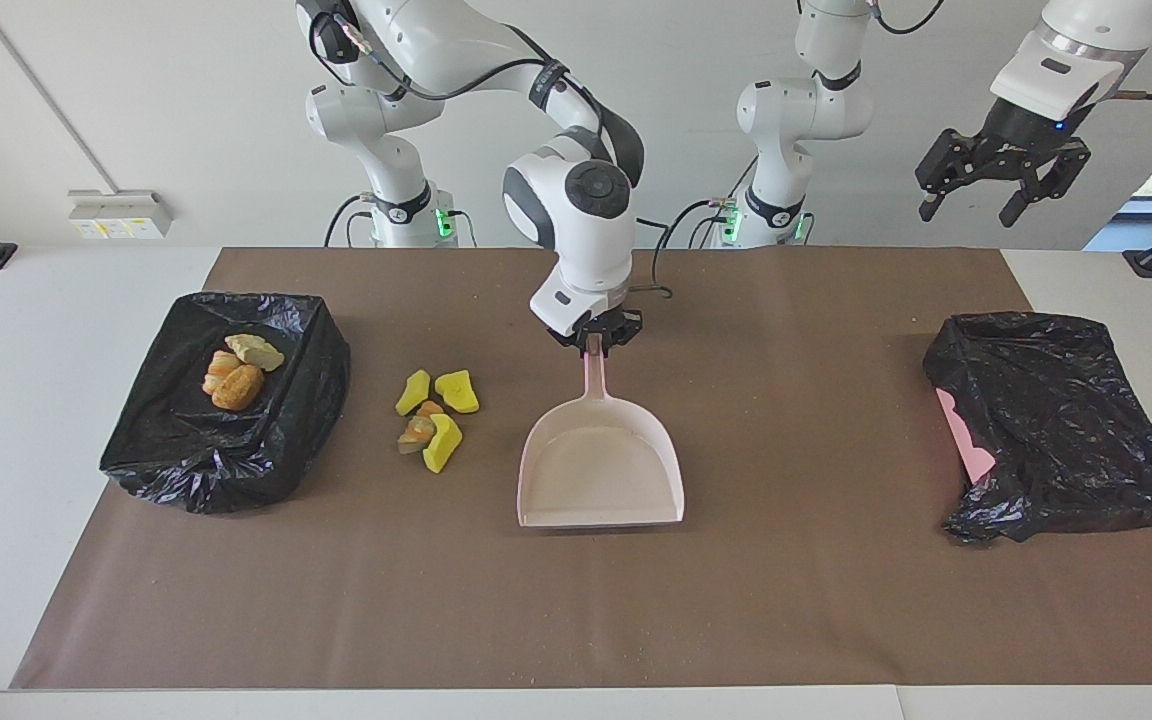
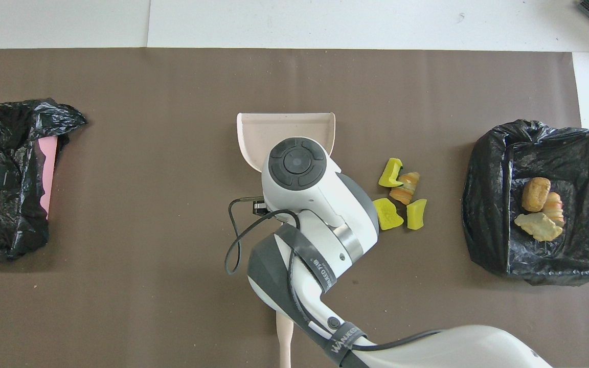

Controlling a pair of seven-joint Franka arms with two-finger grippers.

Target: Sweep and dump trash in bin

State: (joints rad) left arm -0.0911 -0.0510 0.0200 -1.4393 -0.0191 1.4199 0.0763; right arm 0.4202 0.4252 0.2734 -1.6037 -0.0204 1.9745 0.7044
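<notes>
The pale pink dustpan [image 1: 601, 480] is held just above the mat's middle, its mouth turned away from the robots. My right gripper [image 1: 596, 338] is shut on its handle. In the overhead view the right arm's wrist covers that gripper and part of the dustpan [image 2: 284, 128]. Loose trash [image 1: 431, 415], yellow sponge chunks and a brown lump, sits on the mat between dustpan and bin [image 1: 306, 420]. The same trash [image 2: 399, 194] shows from overhead. More bread-like lumps [image 1: 236, 375] lie inside the black-bagged bin [image 2: 483, 204]. My left gripper [image 1: 968, 212] waits open, high over the left arm's end.
A second black bag [image 1: 1056, 430] with a pink edge lies at the left arm's end of the mat. The brush handle [image 2: 284, 337] pokes out under the right arm near the robots' edge. White table borders the brown mat [image 1: 786, 600].
</notes>
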